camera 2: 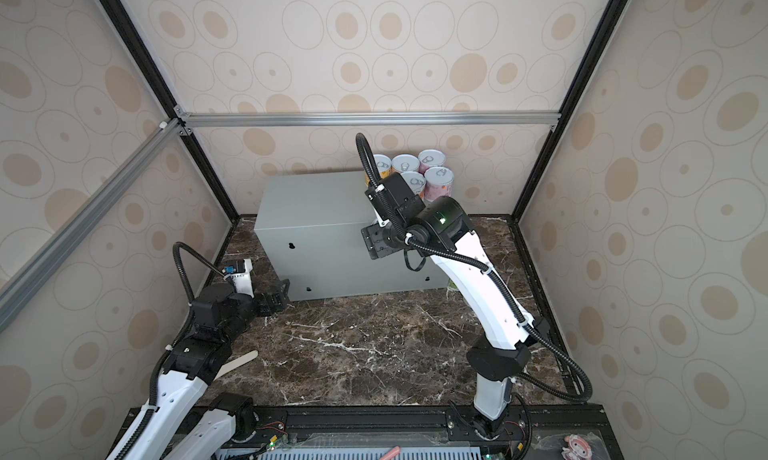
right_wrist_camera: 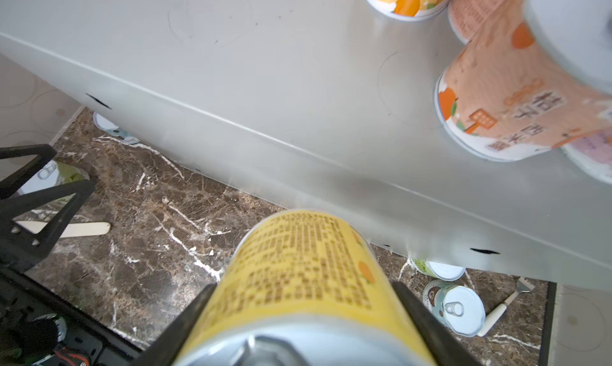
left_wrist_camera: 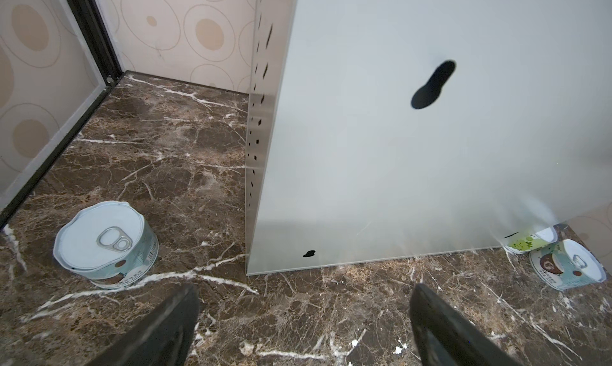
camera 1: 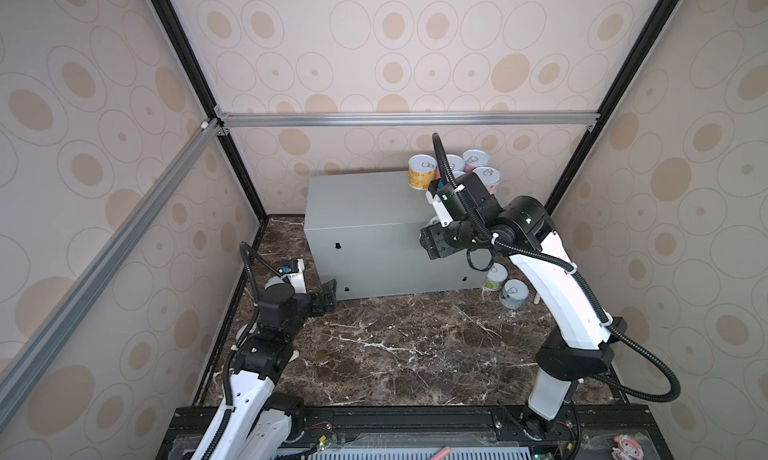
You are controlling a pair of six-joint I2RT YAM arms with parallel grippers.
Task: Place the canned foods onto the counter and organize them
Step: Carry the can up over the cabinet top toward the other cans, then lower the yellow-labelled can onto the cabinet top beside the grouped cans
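Marble-patterned flooring (right_wrist_camera: 149, 215) shows beneath the right gripper (right_wrist_camera: 303, 295), whose jaws pinch a yellow-labelled tin (right_wrist_camera: 298, 248) across its sides, its long axis tilted toward the counter (right_wrist_camera: 231, 66). That tin hangs just off the counter's front edge; standing tins (camera 2: 438, 179) crowd the counter's far right corner, bare top alongside.

Left arm (camera 1: 249, 389) and right arm (camera 1: 552, 289): white moulded shells, dotted with small dark fastener holes, are joined by black housings. Black ribbed conduit (camera 1: 677, 385) is run along each and tied with white clips. A green light (camera 1: 528, 219) is set in the right housing. Left claw (left_wrist_camera: 304, 290): black tapered fingers (left_wrist_camera: 172, 324).
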